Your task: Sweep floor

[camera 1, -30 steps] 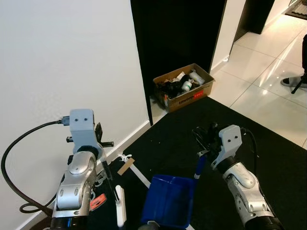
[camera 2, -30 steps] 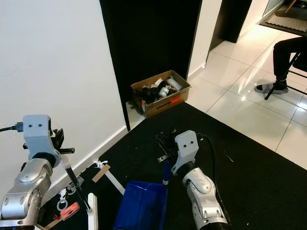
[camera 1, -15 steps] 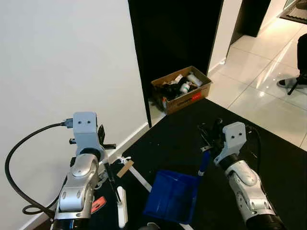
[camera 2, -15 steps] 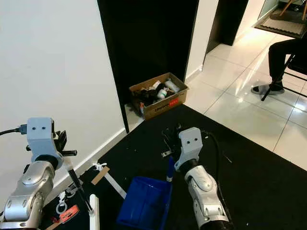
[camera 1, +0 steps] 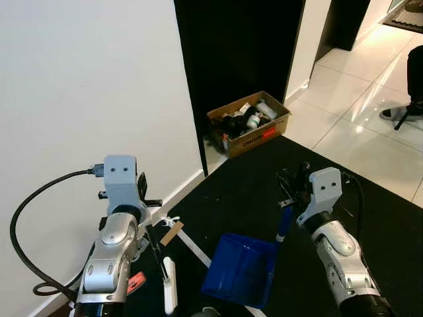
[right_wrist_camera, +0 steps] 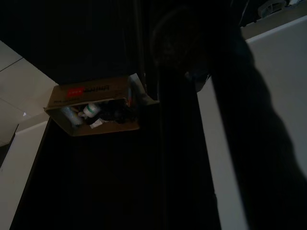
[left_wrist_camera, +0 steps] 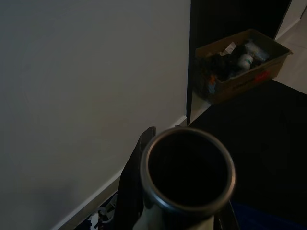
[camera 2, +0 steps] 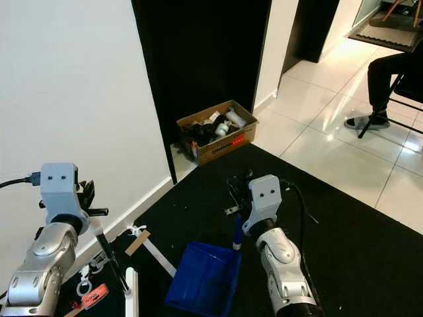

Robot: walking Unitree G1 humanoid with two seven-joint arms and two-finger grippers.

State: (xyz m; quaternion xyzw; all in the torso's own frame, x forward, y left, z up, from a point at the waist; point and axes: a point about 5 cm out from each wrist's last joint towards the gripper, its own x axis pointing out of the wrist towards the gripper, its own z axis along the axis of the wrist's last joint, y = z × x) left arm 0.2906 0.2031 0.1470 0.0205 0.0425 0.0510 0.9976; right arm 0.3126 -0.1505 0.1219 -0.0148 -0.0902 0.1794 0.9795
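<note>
My left gripper [camera 1: 144, 191] is low beside the white wall, shut on the broom's thin black handle [camera 1: 153, 246]. The handle slants down to the white broom head [camera 1: 168, 285] on the floor. In the left wrist view the handle's round metal end [left_wrist_camera: 187, 167] sits right in front of the camera. My right gripper [camera 1: 292, 187] is shut on the blue handle [camera 1: 282, 224] of the blue dustpan [camera 1: 241, 271]. The pan hangs tilted just above the black carpet between my arms. The right wrist view is very dark.
An open cardboard box [camera 1: 250, 123] of bottles stands by the dark doorway ahead. The white wall [camera 1: 86, 86] runs along my left, with tape strips [camera 1: 174, 230] and an orange tag [camera 1: 135, 281] at its foot. Glossy tiles and a seated person's leg [camera 2: 390, 72] lie to the right.
The right gripper has carried the dustpan a little right and forward, and the pan has tilted. The camera shifted slightly. The left gripper and broom have hardly moved.
</note>
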